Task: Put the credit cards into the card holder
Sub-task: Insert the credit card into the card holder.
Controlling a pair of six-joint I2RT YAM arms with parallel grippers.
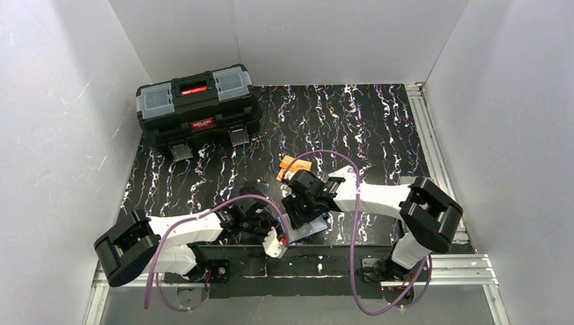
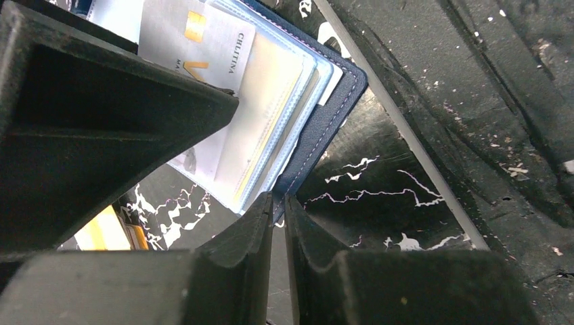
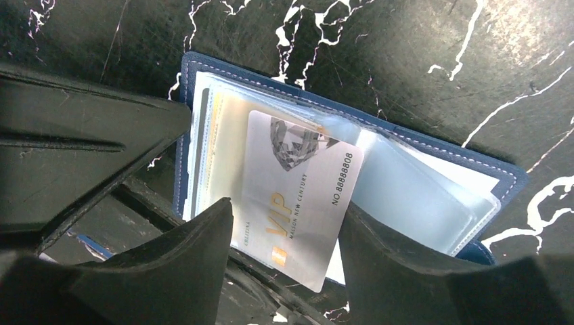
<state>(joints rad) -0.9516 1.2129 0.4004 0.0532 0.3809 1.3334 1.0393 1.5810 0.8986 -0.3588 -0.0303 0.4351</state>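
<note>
Scene: we see the card holder (image 3: 413,196) open at 6 o'clock on the counter (image 3: 420,54) | whitish card (image 3: 304,183): on its pockets | right end effector (image 3: 285,206): apart, astride card | left end effector (image 2: 275,210): clamped on card holder's edge

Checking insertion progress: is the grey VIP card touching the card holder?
Touching. Right wrist view: the grey VIP card sits on top of the clear pockets of the card holder.

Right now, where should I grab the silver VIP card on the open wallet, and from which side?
Pinch the silver VIP card across its two long edges near the chip end, coming from the right gripper side. That end lies uncovered on the open card holder, and the gripper's open fingers flank it.
</note>
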